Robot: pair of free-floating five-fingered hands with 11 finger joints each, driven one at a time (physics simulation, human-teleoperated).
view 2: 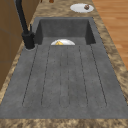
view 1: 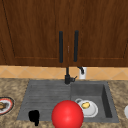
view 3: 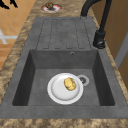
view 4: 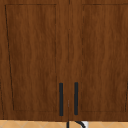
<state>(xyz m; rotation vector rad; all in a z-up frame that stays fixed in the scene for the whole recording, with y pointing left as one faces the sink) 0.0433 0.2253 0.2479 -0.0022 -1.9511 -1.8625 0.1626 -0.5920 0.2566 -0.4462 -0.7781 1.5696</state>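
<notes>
Red ball (view 1: pixel 67 114) fronts sink plate (view 1: pixel 92 110) holding yellow food (view 1: pixel 85 105).

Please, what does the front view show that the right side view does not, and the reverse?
Front view, not the right side view: the red ball and the cabinet doors with dark handles. Right side view, not the front view: the wooden floor and the basin's overflow hole. Both: the faucet, the white plate with yellow food, and the counter plate.
</notes>
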